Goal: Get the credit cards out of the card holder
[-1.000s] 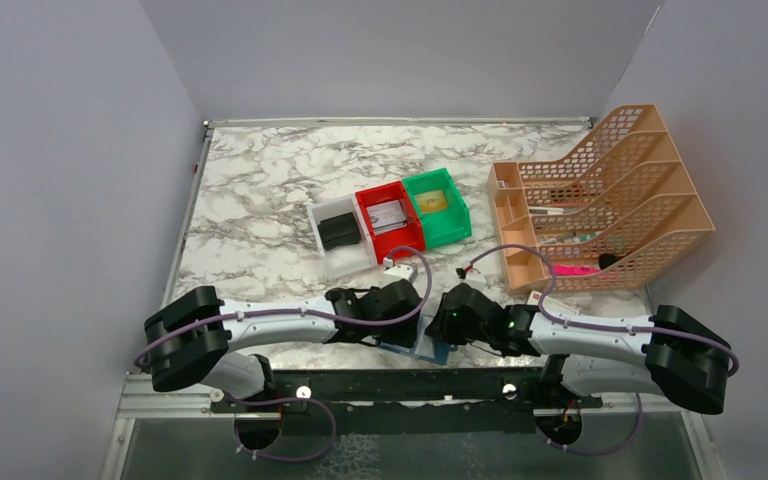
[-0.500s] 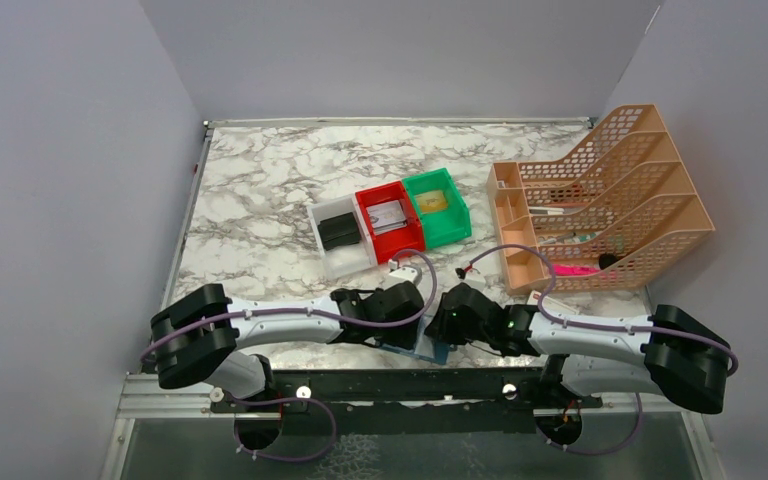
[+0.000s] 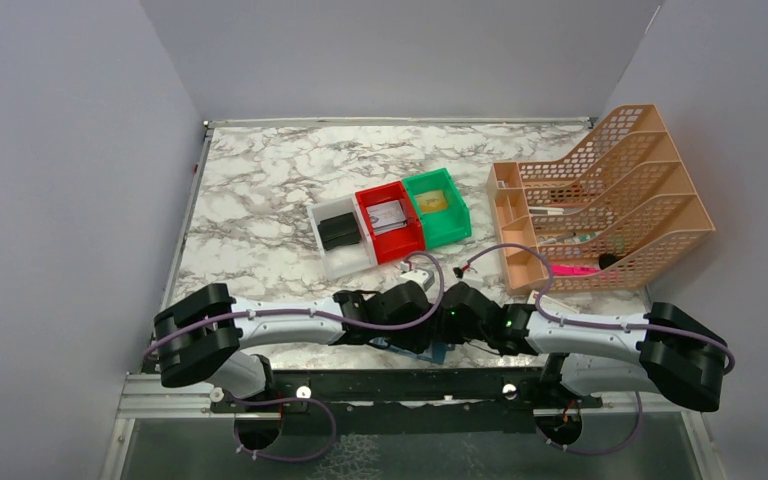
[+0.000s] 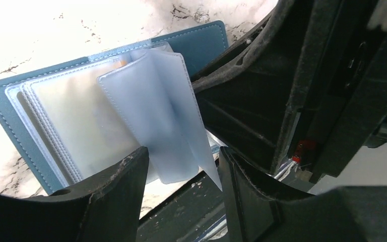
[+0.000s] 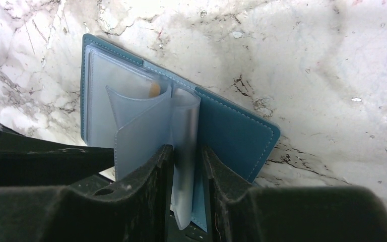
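The teal-blue card holder (image 3: 438, 352) lies open at the table's near edge, between the two grippers. In the right wrist view the card holder (image 5: 237, 136) shows its cover and its light blue pocket panels (image 5: 136, 126), fanned upward. My right gripper (image 5: 186, 186) is partly open around one upright pocket panel. A yellowish card (image 5: 153, 89) shows through a pocket. In the left wrist view my left gripper (image 4: 184, 196) is open around the lower edge of a loose pocket panel (image 4: 156, 116) without pinching it. From above, my left gripper (image 3: 415, 318) and right gripper (image 3: 452, 322) are close together.
A white bin (image 3: 325, 215) holding a black wallet, a red bin (image 3: 367, 212) and a green bin (image 3: 455, 215) stand mid-table. An orange mesh file rack (image 3: 610, 190) fills the right side. The black rail (image 3: 400, 382) runs along the table's near edge under the card holder.
My left gripper has moved right, closing up to the right gripper over the card holder. The right gripper has kept its place on the pocket panel.
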